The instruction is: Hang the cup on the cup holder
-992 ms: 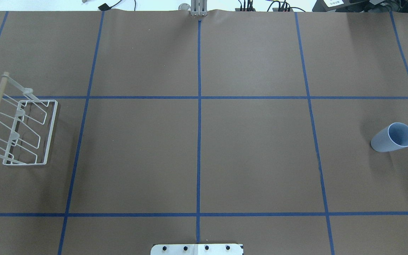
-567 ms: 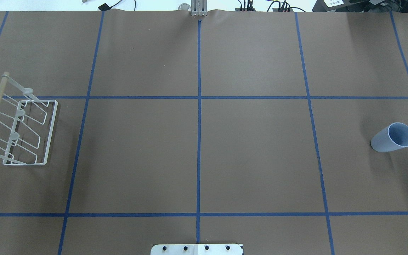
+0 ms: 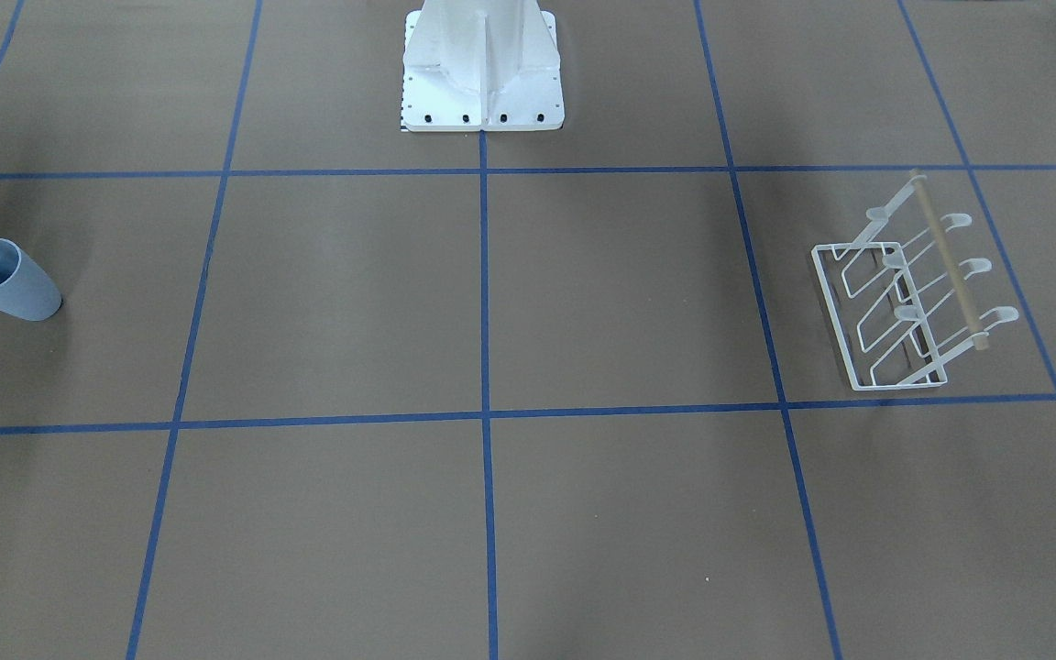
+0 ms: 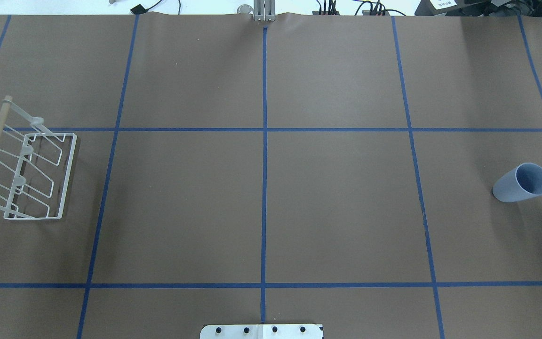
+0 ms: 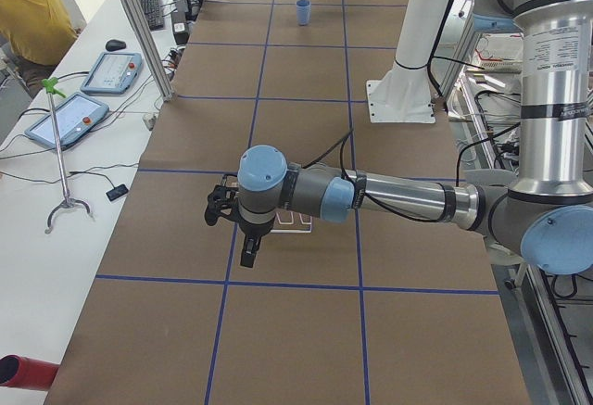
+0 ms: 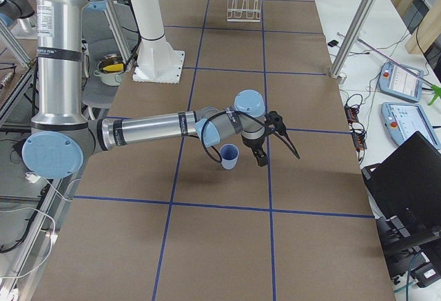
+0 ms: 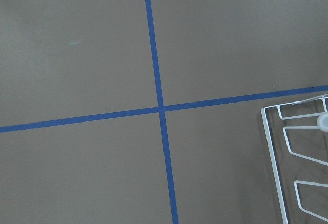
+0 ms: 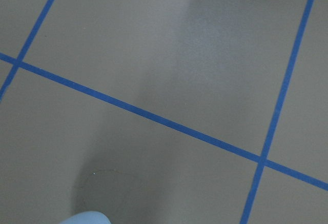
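The light blue cup (image 4: 520, 182) stands upright, rim up, at the table's right side; it also shows in the front view (image 3: 5, 280), the right side view (image 6: 229, 156) and at the bottom edge of the right wrist view (image 8: 84, 218). The white wire cup holder (image 4: 31, 174) with its wooden rod stands at the left side (image 3: 904, 302); its corner shows in the left wrist view (image 7: 302, 157). The right gripper (image 6: 260, 158) hangs just beside the cup. The left gripper (image 5: 247, 255) hangs next to the holder. I cannot tell whether either is open or shut.
The robot's white base plate (image 4: 261, 331) sits at the near middle edge. Blue tape lines grid the brown table. An operator (image 5: 32, 16) and teach pendants (image 5: 111, 71) are along the far side; a laptop (image 6: 406, 177) sits off the table's right end.
A small black part has come into the overhead view at the right edge, above the cup. The cup and the holder have not moved.
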Controlling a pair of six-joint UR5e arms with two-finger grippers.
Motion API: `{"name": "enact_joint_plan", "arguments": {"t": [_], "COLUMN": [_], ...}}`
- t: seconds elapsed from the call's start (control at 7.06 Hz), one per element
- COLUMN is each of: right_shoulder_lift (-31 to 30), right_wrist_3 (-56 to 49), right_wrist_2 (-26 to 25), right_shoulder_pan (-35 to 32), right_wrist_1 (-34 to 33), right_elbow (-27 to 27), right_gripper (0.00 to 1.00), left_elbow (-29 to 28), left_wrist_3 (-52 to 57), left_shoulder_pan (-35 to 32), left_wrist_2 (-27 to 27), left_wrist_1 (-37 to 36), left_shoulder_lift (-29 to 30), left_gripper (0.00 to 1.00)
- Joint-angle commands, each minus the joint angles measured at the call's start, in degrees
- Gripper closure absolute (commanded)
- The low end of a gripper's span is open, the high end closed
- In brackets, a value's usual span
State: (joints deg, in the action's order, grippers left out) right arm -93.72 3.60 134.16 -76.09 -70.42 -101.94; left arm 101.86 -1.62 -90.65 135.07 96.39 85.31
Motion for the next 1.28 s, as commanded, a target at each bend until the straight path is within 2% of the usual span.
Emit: {"name": "enact_joint_plan", "arguments": {"t": [0.0,0.43,0.57,0.71,0.85,0.99,1.13], "right_shoulder_lift": [-1.9,-3.3,-3.7,-3.8,-3.9,-4.2,-4.2], "right_wrist_3": [0.9,0.9,0.7,0.2,0.1,-0.1,-0.3], "right_wrist_2": [-1.1,-4.5,-5.0,-5.2,-5.3,-5.5,-5.8], "right_shoulder_pan": [4.2,8.3,10.0,10.5,11.0,11.1,11.1], "right_wrist_1": [1.5,1.5,1.5,1.5,1.5,1.5,1.5], "right_elbow": [0.2,0.6,0.6,0.6,0.8,0.8,0.7], "right_gripper": [0.00,0.01,0.11,0.41,0.82,1.00,1.00], "left_elbow": [-0.1,-0.4,-0.4,-0.4,-0.4,-0.4,-0.4], "left_wrist_3": [0.0,-0.1,-0.1,-0.2,-0.1,-0.2,-0.2], "left_shoulder_pan": [0.0,0.0,0.0,0.0,0.0,0.0,0.0], "left_wrist_2": [-0.1,-0.1,0.0,0.0,0.0,0.0,0.0], "left_wrist_1": [3.5,5.2,5.2,5.2,5.2,5.2,5.2], "left_shoulder_lift": [-0.8,-1.5,-1.5,-1.5,-1.4,-1.5,-1.5], "left_gripper": [0.02,0.02,0.02,0.02,0.02,0.02,0.02]}}
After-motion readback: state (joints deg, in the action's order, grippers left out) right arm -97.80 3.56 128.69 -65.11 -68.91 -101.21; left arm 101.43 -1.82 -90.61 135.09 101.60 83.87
